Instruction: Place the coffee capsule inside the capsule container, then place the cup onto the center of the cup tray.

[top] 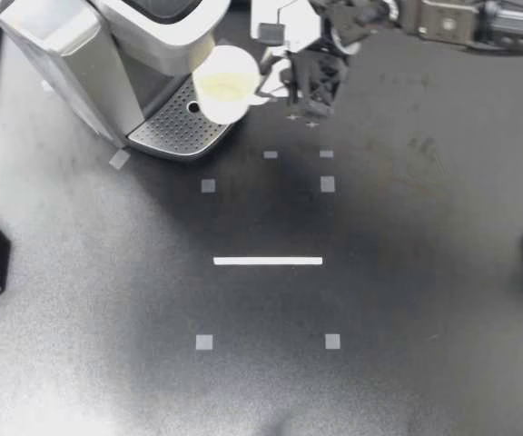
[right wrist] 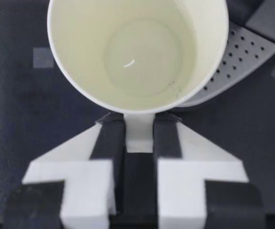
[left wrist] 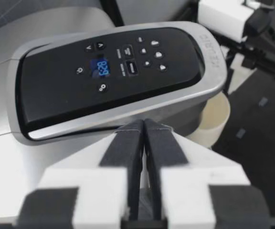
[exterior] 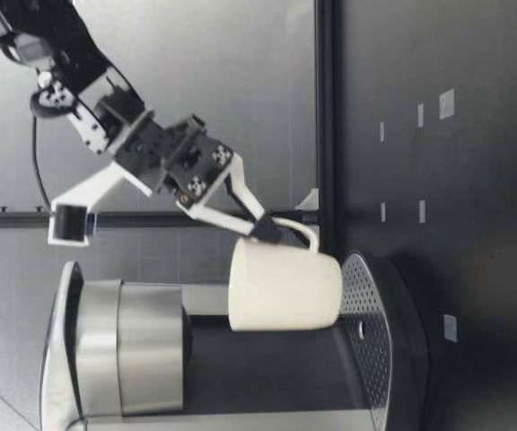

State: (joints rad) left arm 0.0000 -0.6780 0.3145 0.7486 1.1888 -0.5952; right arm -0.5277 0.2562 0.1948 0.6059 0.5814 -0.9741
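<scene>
Its right hand [top: 278, 84] is closed on the thin handle [right wrist: 139, 129] of the white cup [top: 228, 84], both fingers [right wrist: 110, 138] pressing it from either side. It holds the cup upright at the coffee machine [top: 107, 54], low over the perforated cup tray [top: 175, 132]; whether the base touches the tray cannot be told. From above, the cup sits toward the tray's edge nearest the right hand rather than over its middle, and the right wrist view shows bare tray only off to one side. Letting go now would therefore likely leave the cup off centre, or partly on the rim, where it could rock or tip onto the table [top: 379, 272]. The grip is the other weak spot: a narrow handle between flat pads lets the cup swing about the pinch, so a quick sideways push could tilt it or let it slip. Lifting to reposition risks knocking the cup's rim on the brew head [exterior: 151, 346] above. The left hand [left wrist: 143, 126], fingers pressed together on nothing, hovers over the machine's top near the right arm, where a careless move might clip it. The coffee capsule shows in no view.
</scene>
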